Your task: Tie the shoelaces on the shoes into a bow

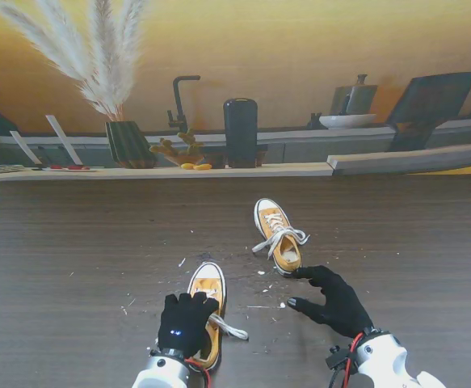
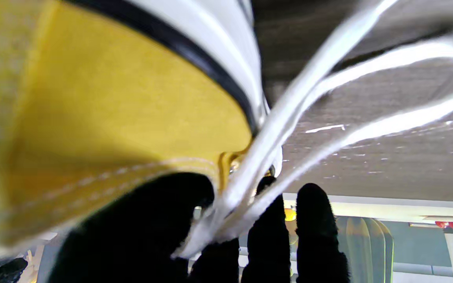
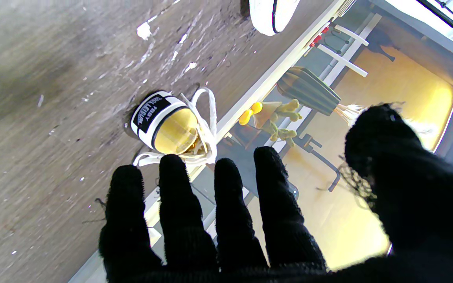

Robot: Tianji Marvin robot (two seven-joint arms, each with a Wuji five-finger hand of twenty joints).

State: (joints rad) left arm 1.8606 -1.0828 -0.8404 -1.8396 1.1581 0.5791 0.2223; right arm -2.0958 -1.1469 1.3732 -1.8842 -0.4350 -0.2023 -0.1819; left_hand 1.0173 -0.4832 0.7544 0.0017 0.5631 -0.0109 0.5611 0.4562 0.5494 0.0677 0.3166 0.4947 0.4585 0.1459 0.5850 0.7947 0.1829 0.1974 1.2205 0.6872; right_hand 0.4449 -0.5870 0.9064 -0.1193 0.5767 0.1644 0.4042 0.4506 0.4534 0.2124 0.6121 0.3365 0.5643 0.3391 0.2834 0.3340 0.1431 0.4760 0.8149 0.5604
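While the left hand [image 1: 187, 321] is closing its fingers around the near shoe and its laces, the right hand [image 1: 336, 303], fingers spread and empty, should probably take one strand just beyond them.

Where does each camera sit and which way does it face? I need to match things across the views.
Stand view: above the shoulders, looking down at the table; both gloved hands show.
Left wrist: along the fingers of the left hand, closing on the near shoe and its laces.
Right wrist: along the open right hand, toward the far shoe.
Shared: the far shoe appears in the stand and right wrist views.
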